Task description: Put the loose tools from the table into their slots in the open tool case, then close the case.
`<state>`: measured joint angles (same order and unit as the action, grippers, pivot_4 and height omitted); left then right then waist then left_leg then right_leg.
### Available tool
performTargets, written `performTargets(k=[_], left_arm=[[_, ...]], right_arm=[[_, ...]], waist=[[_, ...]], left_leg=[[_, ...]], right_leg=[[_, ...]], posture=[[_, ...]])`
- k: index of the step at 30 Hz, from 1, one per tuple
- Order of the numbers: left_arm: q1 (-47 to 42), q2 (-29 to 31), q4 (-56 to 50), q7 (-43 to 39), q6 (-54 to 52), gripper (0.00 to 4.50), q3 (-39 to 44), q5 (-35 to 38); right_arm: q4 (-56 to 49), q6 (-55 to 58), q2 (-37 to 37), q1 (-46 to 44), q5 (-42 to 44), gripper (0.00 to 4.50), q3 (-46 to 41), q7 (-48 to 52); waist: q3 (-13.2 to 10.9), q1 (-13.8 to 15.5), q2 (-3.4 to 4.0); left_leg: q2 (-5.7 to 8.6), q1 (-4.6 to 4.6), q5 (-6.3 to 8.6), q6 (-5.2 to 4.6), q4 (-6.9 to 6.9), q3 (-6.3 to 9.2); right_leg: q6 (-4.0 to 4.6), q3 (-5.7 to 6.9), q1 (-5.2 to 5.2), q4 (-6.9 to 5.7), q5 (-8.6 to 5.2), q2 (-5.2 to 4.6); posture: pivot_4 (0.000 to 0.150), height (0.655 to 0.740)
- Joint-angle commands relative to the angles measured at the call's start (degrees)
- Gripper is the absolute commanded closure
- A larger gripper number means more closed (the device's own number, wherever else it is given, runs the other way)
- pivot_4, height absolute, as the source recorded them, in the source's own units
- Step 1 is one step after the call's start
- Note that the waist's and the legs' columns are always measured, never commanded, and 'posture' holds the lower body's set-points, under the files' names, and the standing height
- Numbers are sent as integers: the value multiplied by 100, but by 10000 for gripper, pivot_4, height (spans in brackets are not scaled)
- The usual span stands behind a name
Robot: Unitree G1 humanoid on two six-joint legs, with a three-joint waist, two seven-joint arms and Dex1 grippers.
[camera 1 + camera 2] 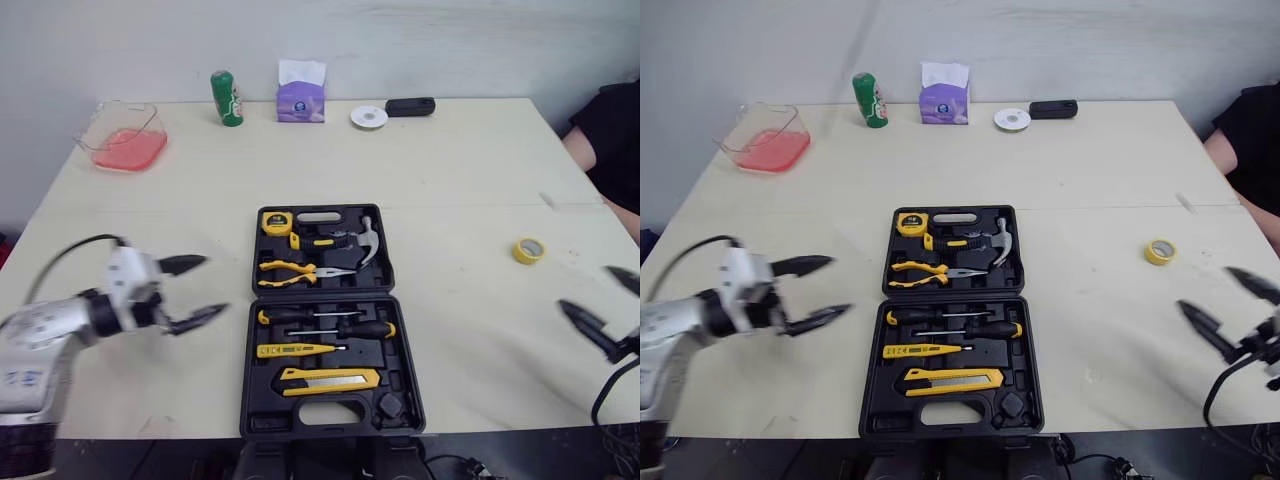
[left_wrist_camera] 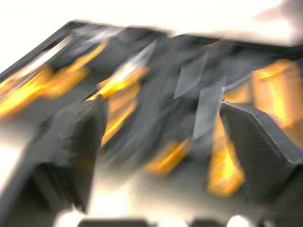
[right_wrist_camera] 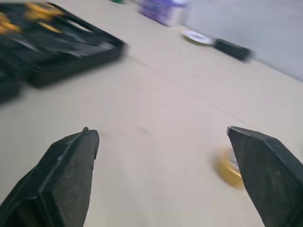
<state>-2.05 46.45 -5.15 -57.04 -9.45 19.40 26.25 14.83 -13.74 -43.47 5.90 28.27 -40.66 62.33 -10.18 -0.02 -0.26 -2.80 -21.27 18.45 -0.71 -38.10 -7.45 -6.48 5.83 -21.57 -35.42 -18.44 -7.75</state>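
While the tool case [image 1: 405, 345] is lying open in the middle of the table [image 1: 450, 170], with pliers, hammer, screwdrivers and knife sitting in their moulded slots, one loose piece is waiting outside it: a small yellow tape roll [image 1: 528, 250], lying flat on the bare tabletop well to the right of the case. The right gripper [image 1: 585, 288] is hanging near that roll, on the robot's side of it, its two fingers spread wide and holding nothing. The left gripper [image 1: 213, 287] is hovering just beside the left edge of the case, its fingers apart as well and empty.

The roll is looking light and stiff, a smooth ring that is likely sliding easily under a careless push and rolling away if tipped onto its edge. The best hold is probably coming from above, pinching across the outer rim, or one finger dropping through the centre hole. A small empty recess [image 1: 388, 404] near the case's front right corner is seemingly waiting for it.
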Motion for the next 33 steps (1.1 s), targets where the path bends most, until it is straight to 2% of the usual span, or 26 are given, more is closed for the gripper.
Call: performTargets(k=[1, 6, 10, 16, 22, 28, 31, 33], left_arm=[[235, -23, 87, 304, 298, 352, 720, -49], [946, -307, 558, 1220, 766, 352, 1484, -623], [974, -586, 867, 1773, 437, 352, 1888, -376], [926, -713, 1109, 2412, 211, 352, 2443, -155], [895, -850, 778, 2697, -8, 352, 2415, -16], [770, -1042, 169, 2866, -298, 352, 2239, 184], [698, -961, -144, 2642, -486, 352, 2125, 411], [652, -791, -484, 2040, -635, 352, 1882, 760]], right_arm=[[790, -735, -219, -199, -160, 0, -503, -448], [1930, -1237, -393, -25, -242, 0, -818, -756], [2441, -1481, -285, 194, -113, 0, -1009, -1005], [2579, -1572, -78, 465, 87, 0, -1137, -1232], [2431, -1483, -89, 309, 151, 0, -937, -1204], [1727, -813, -223, -150, -20, 0, -469, -1537], [1131, -100, -419, -338, -107, 0, -159, -1794], [552, 707, -679, -454, -19, 0, 218, -1624]], waist=[[-3, -35, 1], [-5, -58, -3], [-7, -34, -6], [-7, -56, -8], [-7, -143, -8], [-6, -179, -7], [-6, -163, -7], [-7, -160, -7]], left_leg=[[0, 0, 0, 0, 3, -2], [-4, 1, 5, 4, 12, -4], [0, 3, 5, 3, 15, -7], [-2, 8, 13, 15, 18, -1], [5, 8, 15, 21, 18, -6], [3, 9, 9, 14, 18, -9], [4, 8, 8, 16, 18, -9], [4, 6, 8, 15, 18, -9]], right_leg=[[0, -1, -1, 1, 0, -2], [0, -4, 0, 10, 0, -5], [-1, -4, 1, 10, 0, -14], [-1, -1, 0, 2, 1, -57], [-4, -2, 1, 1, 2, -67], [-4, -3, 0, -1, 2, -63], [-4, -4, -3, -2, 2, -65], [-4, -3, -3, -2, 2, -66]], posture=[[1500, 7400], [1500, 7400], [1500, 7400], [1500, 7400], [1500, 7400], [1500, 7400], [1500, 7400], [1500, 7400]])
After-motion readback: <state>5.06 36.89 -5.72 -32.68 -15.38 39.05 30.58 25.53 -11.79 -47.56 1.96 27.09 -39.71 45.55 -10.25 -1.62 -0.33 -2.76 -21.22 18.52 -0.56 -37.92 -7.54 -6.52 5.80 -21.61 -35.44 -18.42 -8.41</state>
